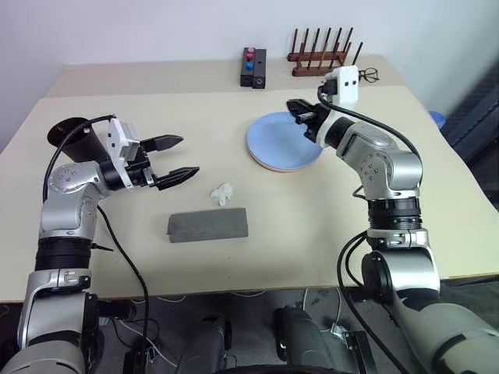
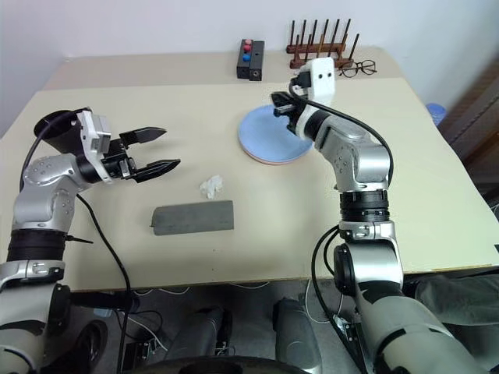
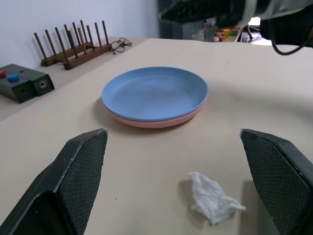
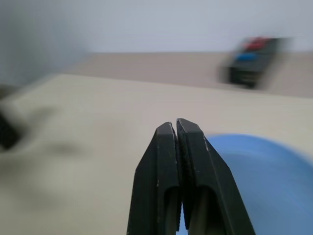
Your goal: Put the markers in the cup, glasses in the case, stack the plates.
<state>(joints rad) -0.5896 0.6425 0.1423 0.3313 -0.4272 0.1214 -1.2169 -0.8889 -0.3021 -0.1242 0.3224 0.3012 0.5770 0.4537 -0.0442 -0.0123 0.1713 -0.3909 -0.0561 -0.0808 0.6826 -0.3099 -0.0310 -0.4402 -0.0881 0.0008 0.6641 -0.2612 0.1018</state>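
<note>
Smooth blue plate (image 1: 281,139) sat stacked on the pink plate (image 3: 151,122), whose rim alone showed. My right gripper (image 1: 297,112) hung over the stack's far edge, pinched together, empty. Nearer than the stack lay the felt-grey case (image 1: 207,225); my left gripper (image 1: 176,158) gaped wide beside the half-hidden black cup (image 1: 69,132).
</note>
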